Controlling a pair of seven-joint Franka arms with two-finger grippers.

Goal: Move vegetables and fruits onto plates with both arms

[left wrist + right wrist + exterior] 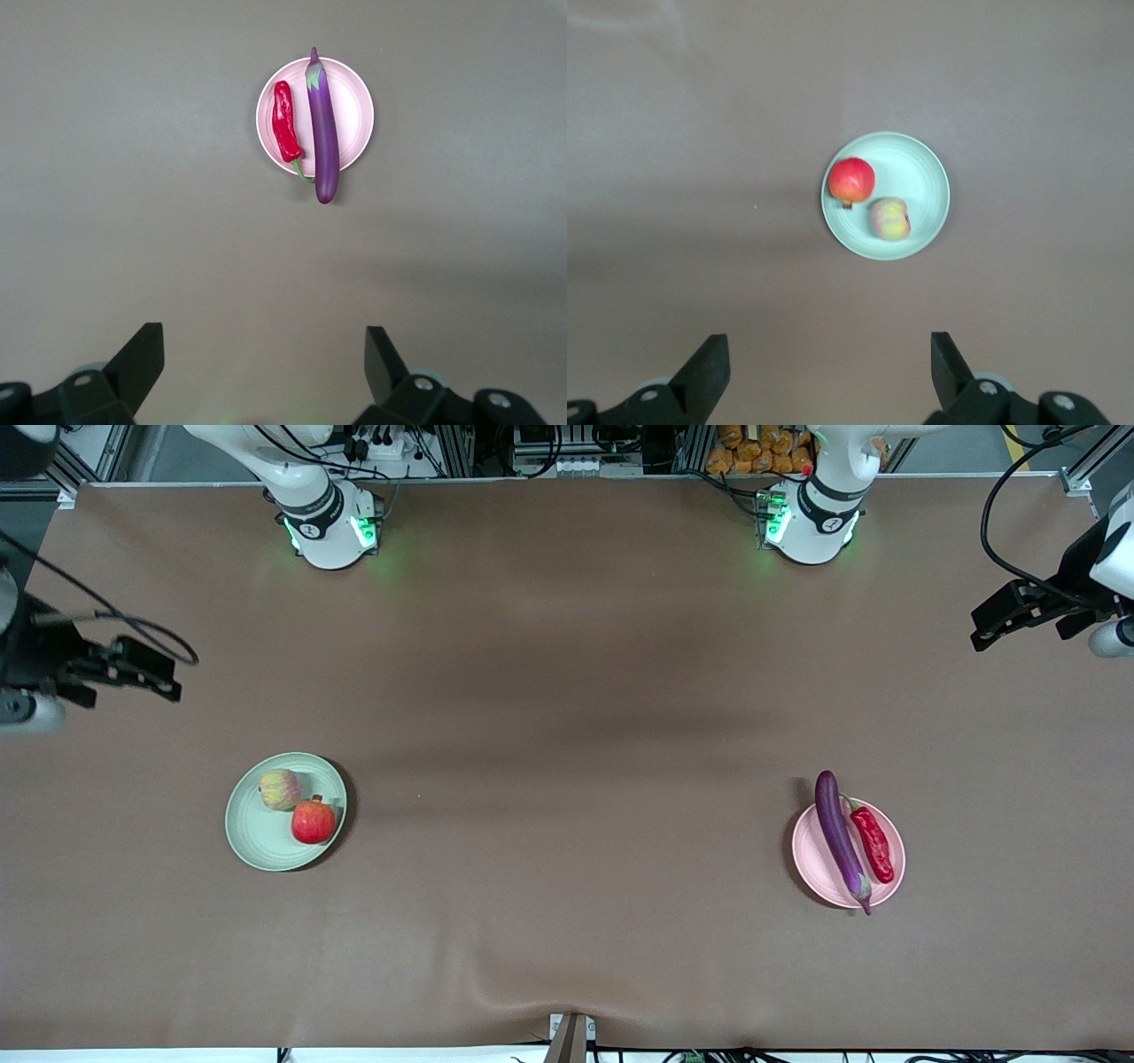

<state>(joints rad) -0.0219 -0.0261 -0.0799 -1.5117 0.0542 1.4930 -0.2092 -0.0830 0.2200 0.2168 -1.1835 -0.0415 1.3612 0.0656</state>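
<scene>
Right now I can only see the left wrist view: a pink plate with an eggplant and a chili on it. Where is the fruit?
Observer: Both fruits sit on a green plate toward the right arm's end of the table.
Operator: Which fruits are they?
Observer: A red pomegranate and a yellow-pink fruit; the pomegranate lies nearer to the front camera.
Operator: Is the other arm holding anything?
Observer: No. The right end effector hangs open and empty over bare table at its own end. The left end effector hangs open the same way at the left arm's end.
</scene>
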